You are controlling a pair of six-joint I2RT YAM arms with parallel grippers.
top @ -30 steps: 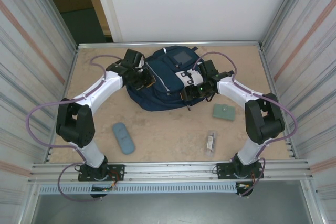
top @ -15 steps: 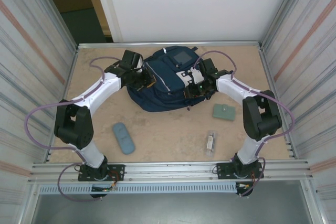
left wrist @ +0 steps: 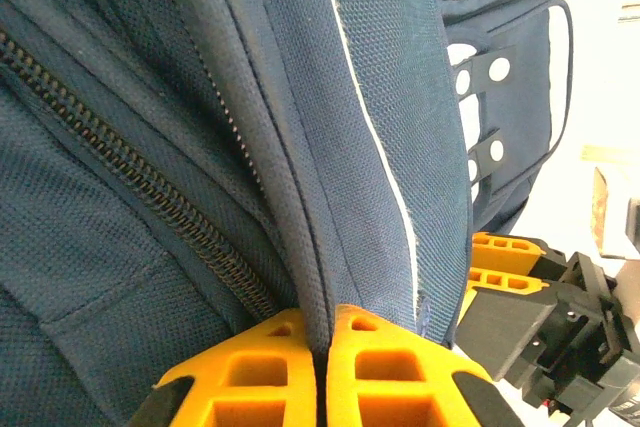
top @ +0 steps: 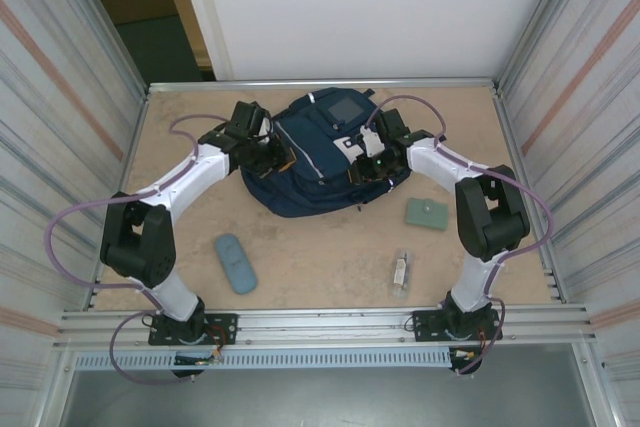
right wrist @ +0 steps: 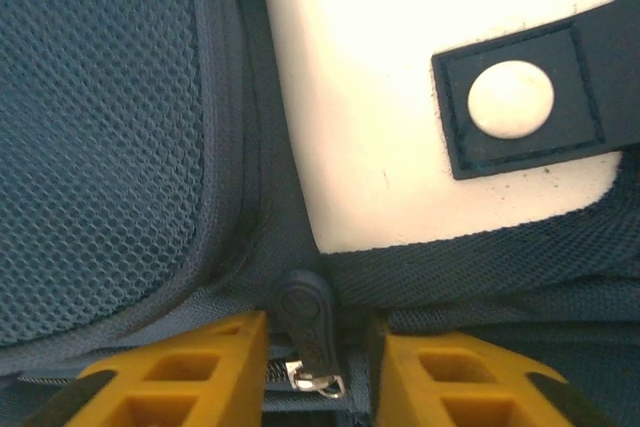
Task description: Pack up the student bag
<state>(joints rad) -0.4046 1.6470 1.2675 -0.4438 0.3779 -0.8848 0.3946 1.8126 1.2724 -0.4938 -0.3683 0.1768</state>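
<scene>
Now your right gripper (right wrist: 318, 347) has half-closed around the zipper pull (right wrist: 305, 312) at bottom centre, not gripping it; left gripper (left wrist: 322, 332) pinches bag (left wrist: 120, 197) fabric; unzipping likely next.

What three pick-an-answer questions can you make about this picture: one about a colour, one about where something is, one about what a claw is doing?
1. What colour is the bag? A red, B navy, C green.
2. Where is the case? A on the table, B on the bag, C hanging from the wall.
3. What is the left claw doing? A gaping open, B holding the case, C pinching bag fabric.

Answers: B, its cloth is dark blue; A, it lies on bare table nearer than the bag; C, its yellow fingers meet on a fold.
</scene>
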